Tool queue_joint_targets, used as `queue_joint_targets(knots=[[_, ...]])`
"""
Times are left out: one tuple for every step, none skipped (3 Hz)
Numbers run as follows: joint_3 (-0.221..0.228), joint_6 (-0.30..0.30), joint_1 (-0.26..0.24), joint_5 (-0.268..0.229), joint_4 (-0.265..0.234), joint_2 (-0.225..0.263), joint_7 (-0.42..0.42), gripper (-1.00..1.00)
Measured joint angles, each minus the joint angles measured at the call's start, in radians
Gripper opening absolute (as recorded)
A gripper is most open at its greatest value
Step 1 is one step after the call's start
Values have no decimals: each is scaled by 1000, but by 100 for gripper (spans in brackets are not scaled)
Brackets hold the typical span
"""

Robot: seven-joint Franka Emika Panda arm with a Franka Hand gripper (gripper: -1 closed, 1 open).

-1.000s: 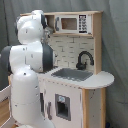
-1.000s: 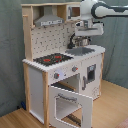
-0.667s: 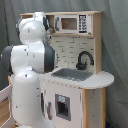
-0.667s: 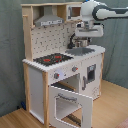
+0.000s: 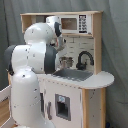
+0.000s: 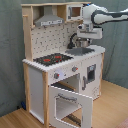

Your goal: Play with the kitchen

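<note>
**My claw over the toy sink**

My claw (image 6: 85, 39) hangs just above the sink (image 6: 80, 51) in the second exterior view. It is set to close, but I cannot tell if it holds a thing. In the first exterior view my own big white arm (image 5: 32, 70) hides it.

The kitchen (image 6: 60, 65) is tall, white and light wood. It stands on a wooden floor (image 6: 107, 107) in front of a grey curtain (image 6: 10, 50). In the second exterior view the sink is at the second exterior view's right end of the counter. The black faucet (image 5: 84, 58) curls up behind the sink. The stove (image 6: 52, 59) with red rings lies beside the sink. The grey hood (image 6: 48, 20) is high above the stove, and the back wall has little dark marks. Low down, the oven door (image 6: 70, 104) with its window hangs open and swings out sideways.
</note>
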Motion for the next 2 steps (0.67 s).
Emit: queue_joint_targets(knots=[[-24,75,-15,-1,-73,-2,0,-100],[-47,160,-15,0,-91,-52,-2,-100]])
